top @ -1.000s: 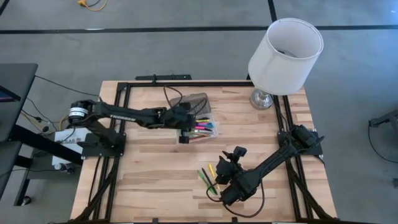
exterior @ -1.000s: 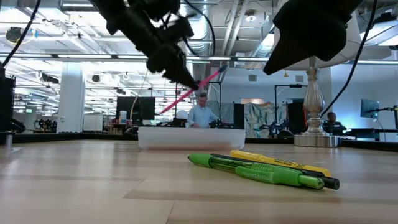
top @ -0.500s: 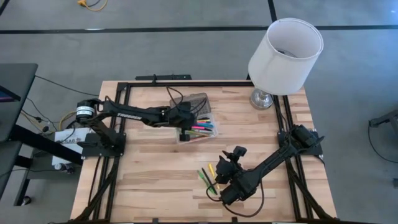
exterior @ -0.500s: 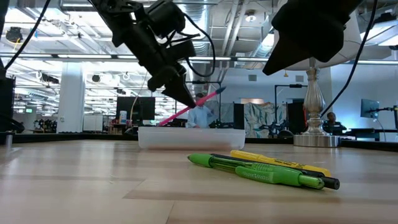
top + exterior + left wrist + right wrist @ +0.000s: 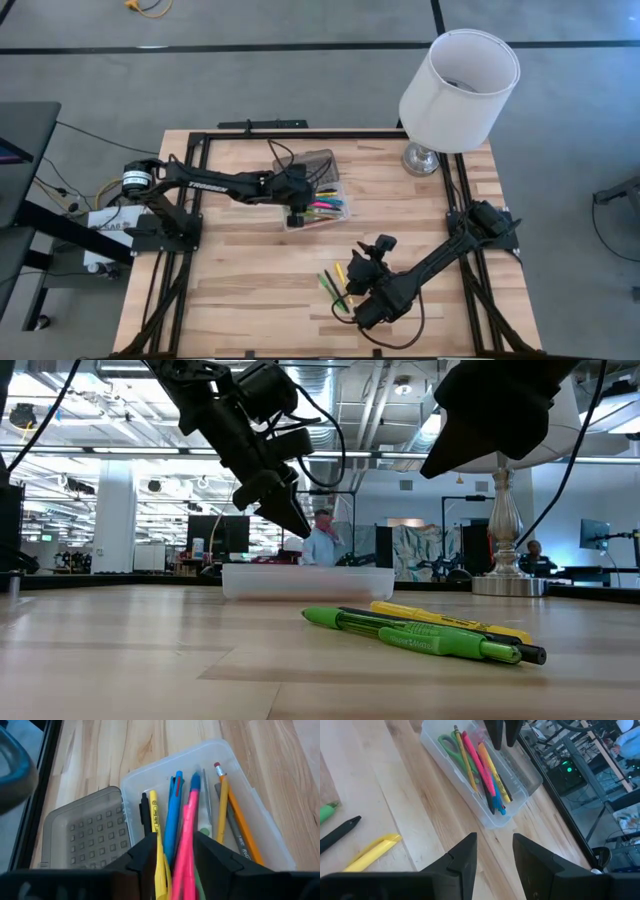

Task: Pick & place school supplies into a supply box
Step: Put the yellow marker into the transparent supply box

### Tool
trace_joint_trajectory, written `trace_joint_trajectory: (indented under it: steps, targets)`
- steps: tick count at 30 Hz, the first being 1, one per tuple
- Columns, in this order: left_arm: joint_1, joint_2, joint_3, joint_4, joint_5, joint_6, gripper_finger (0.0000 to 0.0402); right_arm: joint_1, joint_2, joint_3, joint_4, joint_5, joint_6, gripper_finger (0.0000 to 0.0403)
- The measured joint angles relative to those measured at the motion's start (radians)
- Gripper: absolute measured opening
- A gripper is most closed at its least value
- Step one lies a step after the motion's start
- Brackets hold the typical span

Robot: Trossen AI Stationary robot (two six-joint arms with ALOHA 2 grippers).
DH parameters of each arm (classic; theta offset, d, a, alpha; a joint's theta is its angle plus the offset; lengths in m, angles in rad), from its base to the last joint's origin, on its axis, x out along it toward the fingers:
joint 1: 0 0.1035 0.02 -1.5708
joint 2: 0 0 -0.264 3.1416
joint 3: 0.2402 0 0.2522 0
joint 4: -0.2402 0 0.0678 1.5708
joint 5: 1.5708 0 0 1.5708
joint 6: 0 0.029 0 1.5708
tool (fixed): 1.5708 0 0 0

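**Pink pen lies in the case; left claw released above it**

The left claw (image 5: 294, 213) hangs just over the supply box (image 5: 318, 207), fingers parted and holding nothing; in the low view its tips (image 5: 290, 520) point down at the clear tray (image 5: 308, 581). The box sits on the desk (image 5: 240, 290) toward 12 o'clock from the centre, its ribbed lid (image 5: 86, 836) hinged open beside it. Inside lie a pink pen (image 5: 186, 845), a blue pen (image 5: 173, 815), a yellow pen (image 5: 155, 827), an orange pencil (image 5: 224, 805) and green-handled scissors (image 5: 449, 746).

The right claw (image 5: 366, 262) waits toward 5 o'clock, fingers apart and empty. Just beside it on the desk lie a green pen (image 5: 420, 635), a yellow highlighter (image 5: 450, 620) and a black pen (image 5: 339, 834). A white lamp (image 5: 455, 85) stands at 1 o'clock.
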Motion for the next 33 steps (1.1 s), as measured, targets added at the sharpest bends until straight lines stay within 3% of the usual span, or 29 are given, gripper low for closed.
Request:
trace_joint_trajectory:
  steps: [12, 21, 26, 33]
  targets:
    - [-0.029, -0.017, 0.000, -0.010, 0.006, 0.042, 0.0133, -0.007, 0.000, 0.000, 0.003, 0.020, 0.000, 0.0121]
    - [-0.117, -0.132, 0.000, -0.129, 0.011, 0.081, 0.0130, -0.039, 0.000, 0.000, 0.011, 0.029, -0.001, 0.0121]
    - [-0.183, -0.218, 0.000, -0.219, 0.032, 0.076, 0.0097, -0.042, 0.000, 0.000, 0.013, 0.027, -0.001, 0.0121]
    - [-0.265, -0.321, 0.000, -0.339, 0.031, 0.059, 0.0018, -0.039, 0.000, 0.000, 0.015, 0.026, -0.001, 0.0121]
